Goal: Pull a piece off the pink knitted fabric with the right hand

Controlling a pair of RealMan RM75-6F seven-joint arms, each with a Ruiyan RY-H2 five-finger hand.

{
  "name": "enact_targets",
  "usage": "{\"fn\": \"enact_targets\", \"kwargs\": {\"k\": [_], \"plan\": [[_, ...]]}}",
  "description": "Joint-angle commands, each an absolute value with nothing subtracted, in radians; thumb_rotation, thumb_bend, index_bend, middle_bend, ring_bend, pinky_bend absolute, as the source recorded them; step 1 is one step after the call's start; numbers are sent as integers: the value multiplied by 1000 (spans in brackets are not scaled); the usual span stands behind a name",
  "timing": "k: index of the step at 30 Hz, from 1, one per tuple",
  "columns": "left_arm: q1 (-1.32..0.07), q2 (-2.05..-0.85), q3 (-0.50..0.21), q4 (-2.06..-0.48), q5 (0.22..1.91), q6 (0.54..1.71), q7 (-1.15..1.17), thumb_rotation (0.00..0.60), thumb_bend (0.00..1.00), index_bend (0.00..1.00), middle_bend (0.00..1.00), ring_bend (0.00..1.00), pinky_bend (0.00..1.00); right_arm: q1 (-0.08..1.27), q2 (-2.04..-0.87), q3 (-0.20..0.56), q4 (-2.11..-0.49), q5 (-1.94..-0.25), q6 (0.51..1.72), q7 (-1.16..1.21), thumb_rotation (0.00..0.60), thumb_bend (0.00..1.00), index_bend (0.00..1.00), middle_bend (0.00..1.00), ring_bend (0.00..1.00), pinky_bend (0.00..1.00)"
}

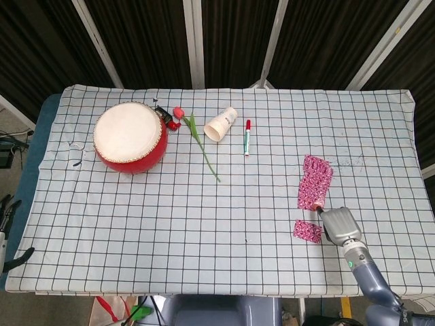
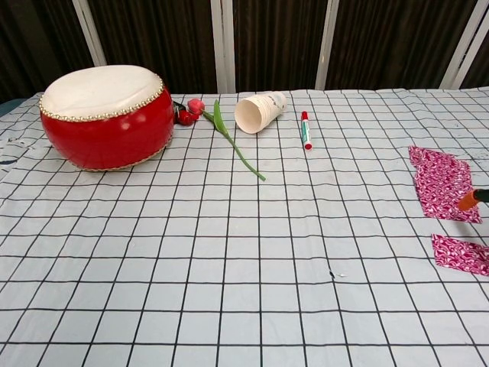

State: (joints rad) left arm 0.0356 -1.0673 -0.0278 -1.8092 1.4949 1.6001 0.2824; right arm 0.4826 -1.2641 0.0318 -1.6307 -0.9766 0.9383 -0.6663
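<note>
The pink knitted fabric (image 1: 315,181) lies flat at the table's right side, also seen in the chest view as the pink knitted fabric (image 2: 442,183). A small torn-off piece (image 1: 307,231) lies just in front of it, separated by a gap; the chest view shows the same piece (image 2: 461,254). My right hand (image 1: 339,225) hovers to the right of that piece, grey back up. One orange fingertip (image 1: 317,206) reaches the near end of the large fabric, and this fingertip (image 2: 470,200) shows at the right edge of the chest view. The hand holds nothing. Its other fingers are hidden.
A red drum (image 1: 130,137) stands at the back left. Beside it lie a tulip with a long green stem (image 1: 201,145), a tipped paper cup (image 1: 221,124) and a marker (image 1: 247,137). My left hand (image 1: 8,232) hangs off the table's left edge, fingers apart.
</note>
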Motion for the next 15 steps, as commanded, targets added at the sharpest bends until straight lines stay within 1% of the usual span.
{"fn": "enact_targets", "kwargs": {"k": [1,7,15], "plan": [[35,-1069,-28,-1809,1495,1600,286,600,247,117,0,0,19,503,-1278,39,-1609,-948,917,-676,600,757,188,847,782,441],[35,-1072,-30,-1809,1487,1599,294,600,247,117,0,0,19,536,-1299,49,-1575,-898,896,-689,600,757,188,847,782,441],[30,-1077,-30,-1810,1484,1591,307,600,247,117,0,0,20,563,-1309,41,-1575,-873,890,-705,600,757,199,847,782,441]]}}
